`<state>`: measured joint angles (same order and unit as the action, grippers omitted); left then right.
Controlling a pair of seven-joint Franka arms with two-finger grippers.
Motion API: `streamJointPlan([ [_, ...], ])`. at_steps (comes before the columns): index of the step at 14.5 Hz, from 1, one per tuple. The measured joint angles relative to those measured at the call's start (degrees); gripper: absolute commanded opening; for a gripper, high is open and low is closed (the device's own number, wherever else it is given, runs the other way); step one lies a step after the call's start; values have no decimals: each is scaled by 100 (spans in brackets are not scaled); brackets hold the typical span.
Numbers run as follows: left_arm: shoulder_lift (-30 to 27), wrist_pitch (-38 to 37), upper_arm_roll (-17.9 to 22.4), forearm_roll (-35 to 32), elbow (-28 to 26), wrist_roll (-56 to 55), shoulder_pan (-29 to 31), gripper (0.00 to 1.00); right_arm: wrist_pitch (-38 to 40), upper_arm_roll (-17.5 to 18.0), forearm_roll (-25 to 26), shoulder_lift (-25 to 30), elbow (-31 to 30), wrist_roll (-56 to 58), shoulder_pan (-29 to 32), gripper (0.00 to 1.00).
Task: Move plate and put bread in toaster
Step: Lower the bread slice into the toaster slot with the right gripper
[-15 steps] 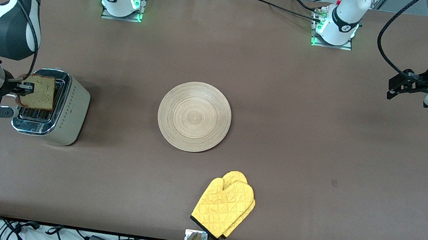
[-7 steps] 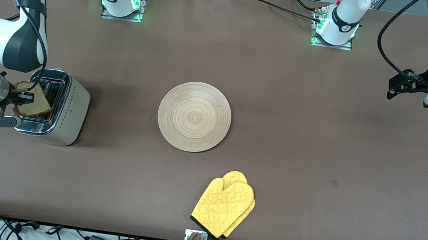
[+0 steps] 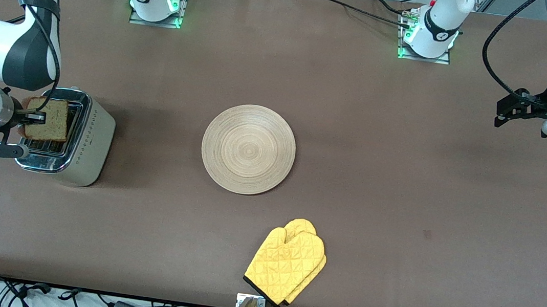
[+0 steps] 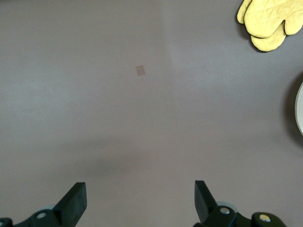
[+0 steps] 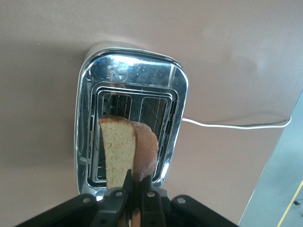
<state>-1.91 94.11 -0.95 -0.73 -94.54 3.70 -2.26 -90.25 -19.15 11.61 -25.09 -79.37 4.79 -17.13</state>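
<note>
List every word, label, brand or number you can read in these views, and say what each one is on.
None can be read.
Toaster: rows of small dots on its side, no lettering legible.
Round marks on the arm bases by the table edge: too small to read.
Small round mark on the right gripper mount: too blurred to read.
Bread, plate, yellow oven mitt: no text.

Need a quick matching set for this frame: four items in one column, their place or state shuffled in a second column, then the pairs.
Items:
1. bread
2. plate
3. oven mitt
4. left gripper

States:
A. open over bare table
B. gripped upright above the toaster
C. lying nearest the front camera
D. flat at the table's middle

Pairs: 1-B, 2-D, 3-C, 4-A
</note>
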Motion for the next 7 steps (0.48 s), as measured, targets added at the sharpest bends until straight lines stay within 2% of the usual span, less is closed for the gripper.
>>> streamJointPlan([
  [7,0,0,0,0,0,0,0,100,511,5,0,24,141,-22,4,0],
])
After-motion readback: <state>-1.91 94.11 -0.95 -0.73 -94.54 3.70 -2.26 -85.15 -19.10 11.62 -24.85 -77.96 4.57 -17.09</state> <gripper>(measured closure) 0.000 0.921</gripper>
